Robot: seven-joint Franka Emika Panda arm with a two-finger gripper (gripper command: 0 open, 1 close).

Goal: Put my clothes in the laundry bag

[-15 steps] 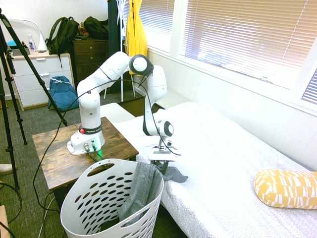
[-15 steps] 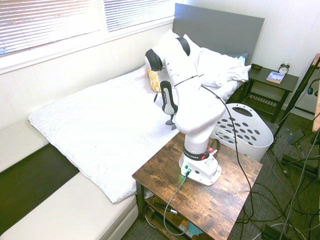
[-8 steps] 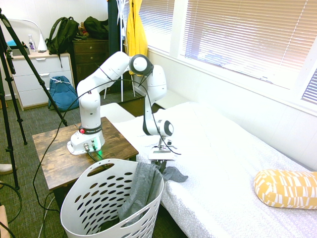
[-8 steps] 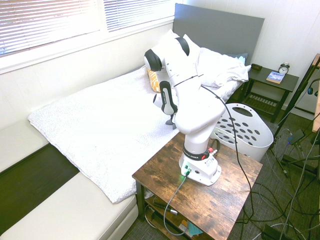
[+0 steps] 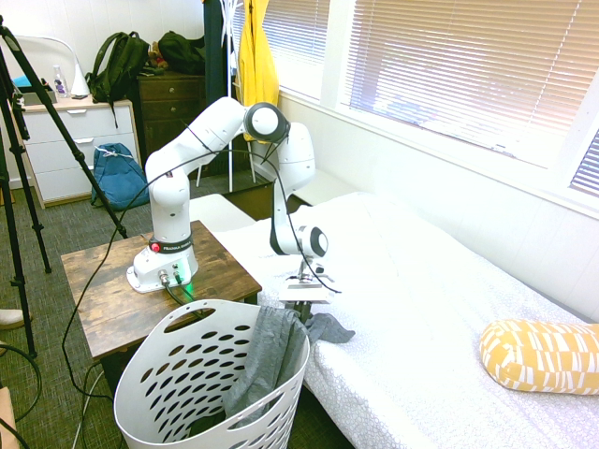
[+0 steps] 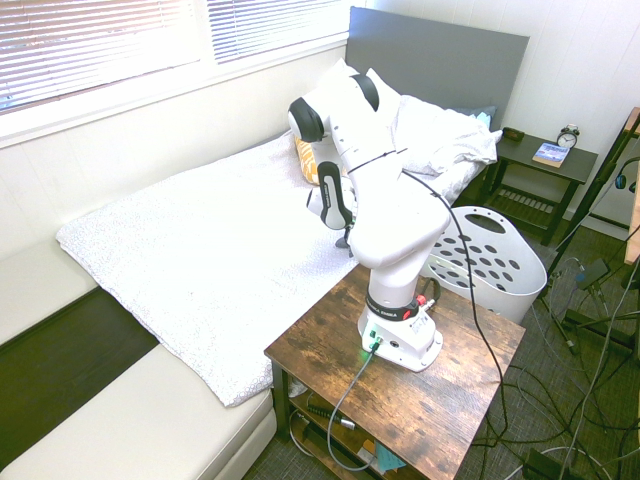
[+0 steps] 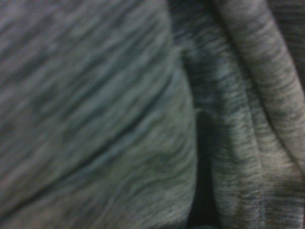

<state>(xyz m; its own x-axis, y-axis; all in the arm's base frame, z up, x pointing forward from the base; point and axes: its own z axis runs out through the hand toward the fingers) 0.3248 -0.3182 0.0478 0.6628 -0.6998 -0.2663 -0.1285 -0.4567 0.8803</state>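
Jaws clenched, the gripper meets a grey garment; whether cloth is caught cannot be told. The garment drapes over the right rim of the near white laundry basket, its far end on the bed.

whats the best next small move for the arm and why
Probably lift slightly: the fingers look closed on the grey garment, which drapes into the basket while its end still lies on the bed.
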